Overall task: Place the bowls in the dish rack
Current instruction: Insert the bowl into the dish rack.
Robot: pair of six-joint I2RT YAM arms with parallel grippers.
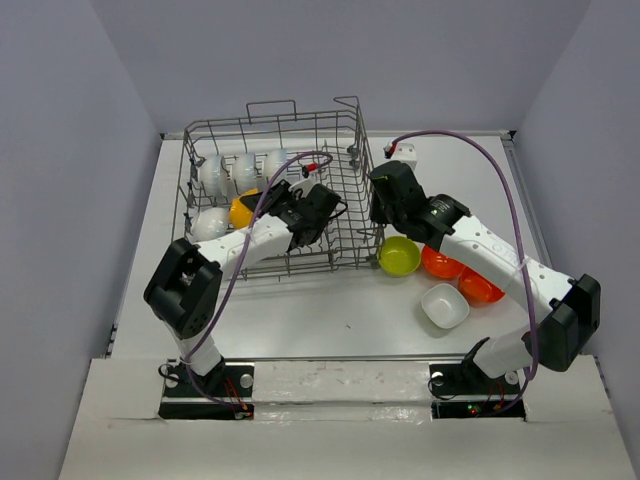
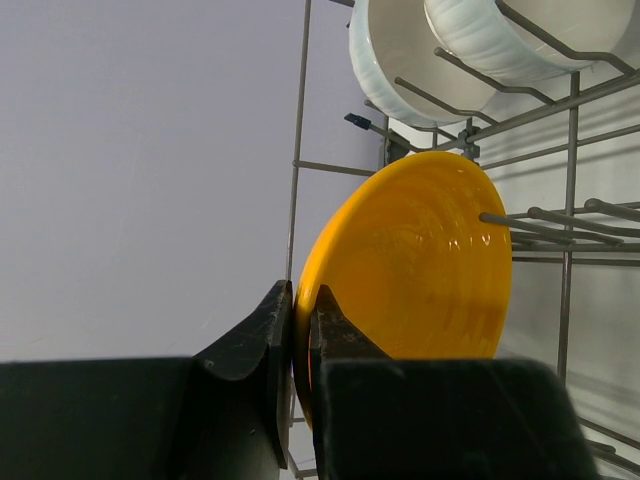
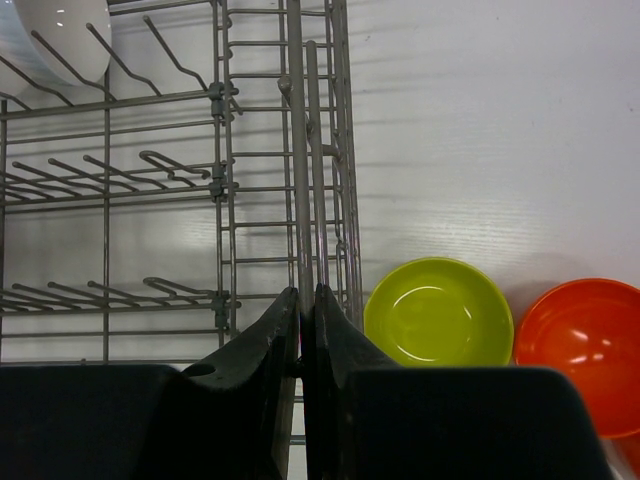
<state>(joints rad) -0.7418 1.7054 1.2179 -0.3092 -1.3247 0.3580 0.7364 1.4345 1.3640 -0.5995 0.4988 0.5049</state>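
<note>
Orange-yellow bowl [image 2: 410, 260], rim pinched by the left gripper [image 2: 301, 335], sits in the dish rack [image 1: 335, 235] at nine o'clock; releasing it seems next. Right gripper [image 3: 307, 325] clamps the rack's wire

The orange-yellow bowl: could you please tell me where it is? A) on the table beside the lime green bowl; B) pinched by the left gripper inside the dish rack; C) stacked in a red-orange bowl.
B: the left gripper is shut on the rim of the orange-yellow bowl, among the tines of the dish rack.
</note>
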